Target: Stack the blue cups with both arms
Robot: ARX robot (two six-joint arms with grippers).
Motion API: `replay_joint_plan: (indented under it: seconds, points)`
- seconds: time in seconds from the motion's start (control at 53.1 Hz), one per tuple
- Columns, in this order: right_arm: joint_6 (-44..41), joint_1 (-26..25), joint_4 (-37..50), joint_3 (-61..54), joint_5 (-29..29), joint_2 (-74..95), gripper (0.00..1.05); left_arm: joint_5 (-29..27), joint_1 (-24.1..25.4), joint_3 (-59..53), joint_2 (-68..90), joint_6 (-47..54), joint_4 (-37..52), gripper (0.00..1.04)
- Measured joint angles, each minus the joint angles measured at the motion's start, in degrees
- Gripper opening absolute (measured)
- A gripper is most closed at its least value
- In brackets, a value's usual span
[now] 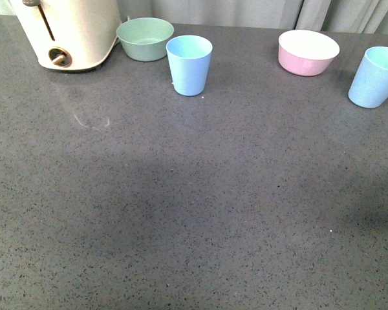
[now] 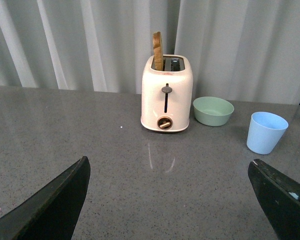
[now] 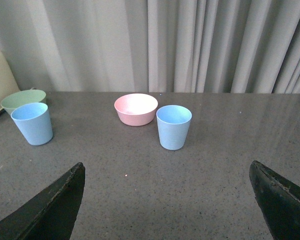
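The left gripper (image 2: 168, 162) is wide open and holds nothing. The right gripper (image 3: 166, 165) is wide open and empty too. Both hang over the gray table (image 1: 194, 213), back from the cups. Neither one shows in the front view.

The two blue cups stand upright at the back of the table, mouths up, well apart from each other. The left cup (image 1: 189, 64) is just beside the green bowl (image 1: 145, 39), and I cannot tell if they touch. The right cup (image 1: 377, 77) is near the pink bowl (image 1: 308, 51), with a small gap between them. Past the green bowl stands a cream toaster (image 1: 68, 29) with a brown slice (image 2: 157, 50) sticking out of the top. A pale curtain (image 3: 190, 45) hangs behind it all.

No cup is stacked yet, so I think the job is only starting. The step now looks like reaching, with each gripper going to the cup on its own side. To do it well, come in from the open front so the bowls do not get bumped. Squeeze the cup wall gently, because these cups look light and could tip or slide. Lift straight up. Then hold one cup steady and lower the other straight down into it.
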Motion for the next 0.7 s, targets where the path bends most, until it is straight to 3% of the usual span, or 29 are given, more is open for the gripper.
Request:
replay_joint_plan:
  seconds: [0.565,0.64,0.697]
  points:
    - [0.0,0.0,0.0,0.0,0.02,0.0,0.96,0.0,0.02,0.0,0.02,0.0,-0.02,0.96]
    - [0.02,0.0,0.0,0.0,0.02,0.0,0.96,4.22,0.42,4.9,6.51,-4.83,-12.09,0.96]
    - [0.07,0.0,0.0,0.0,-0.02,-0.02,0.96,5.84,0.42,11.72,19.93,-9.38,-21.24,0.96]
